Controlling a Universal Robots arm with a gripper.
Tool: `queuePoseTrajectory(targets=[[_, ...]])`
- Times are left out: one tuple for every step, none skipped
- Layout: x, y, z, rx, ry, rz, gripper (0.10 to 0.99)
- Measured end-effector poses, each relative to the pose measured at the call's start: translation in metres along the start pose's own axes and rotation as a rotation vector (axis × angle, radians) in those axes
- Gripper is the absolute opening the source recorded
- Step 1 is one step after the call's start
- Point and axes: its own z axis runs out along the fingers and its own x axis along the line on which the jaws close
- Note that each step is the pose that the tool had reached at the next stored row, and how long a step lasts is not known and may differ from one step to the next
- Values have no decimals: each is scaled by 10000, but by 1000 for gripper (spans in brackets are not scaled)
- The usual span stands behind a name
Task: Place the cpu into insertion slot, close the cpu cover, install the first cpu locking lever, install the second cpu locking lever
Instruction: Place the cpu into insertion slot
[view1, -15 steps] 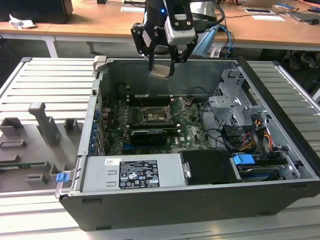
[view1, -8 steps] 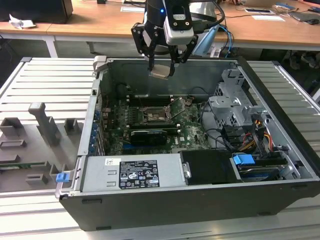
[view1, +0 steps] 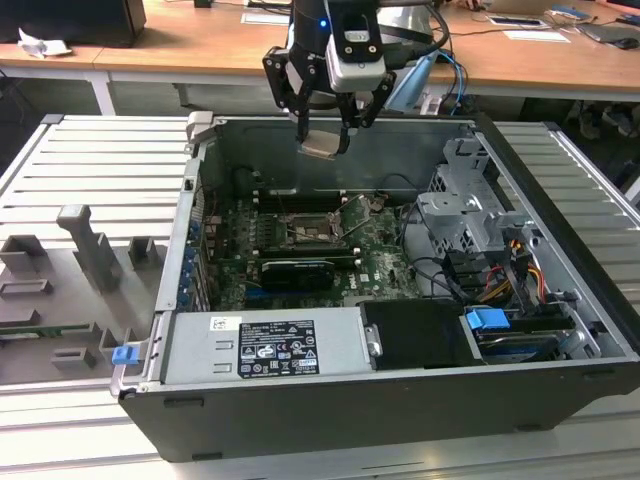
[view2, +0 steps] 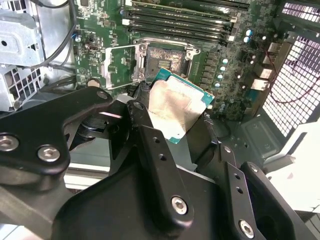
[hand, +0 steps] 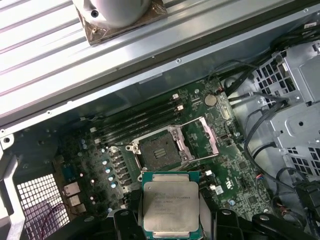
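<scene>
My gripper (view1: 322, 140) hangs above the open computer case, shut on the cpu (view1: 320, 144), a small square chip with a dull silvery top. In both wrist views the cpu (hand: 170, 202) (view2: 175, 107) sits between the black fingers (view2: 145, 125), tilted, well above the motherboard. Below it the insertion slot (hand: 159, 152) (view2: 165, 60) (view1: 303, 228) lies bare with its contacts showing. The cpu cover (hand: 202, 137) (view2: 120, 65), a silvery frame, is swung open to one side of the slot.
Memory sticks (hand: 140, 117) run along one side of the slot and a long black card (view1: 298, 272) lies on the other. A metal drive cage with cables (view1: 470, 225) fills the exterior view's right. The power supply (view1: 265, 345) sits at the front. A grey fixture tray (view1: 70, 290) lies outside the case.
</scene>
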Motion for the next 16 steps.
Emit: queuePoseTrajectory(targets=[[0,0,4,-1,0,2,537],[0,-1,7,-1,0,3,537],[0,-1,10,-1,0,5,537],[0,-1,13,-1,-1,6,537],[0,-1,17,0,0,8,537],[0,-2,20,-1,-1,8,537],[-1,-2,25,-1,-1,10,537],[-1,-2,29,-1,-1,11,537],[-1,-3,34,-1,-1,12,537],[-1,-3,37,0,-1,13,537],[-1,-3,40,0,-1,15,537],[-1,-4,41,0,-1,17,537],[-1,-4,44,-1,-2,18,537],[-1,-4,46,0,-1,19,537],[-1,-4,49,-1,-1,21,537],[-1,-4,54,-1,-2,23,537]])
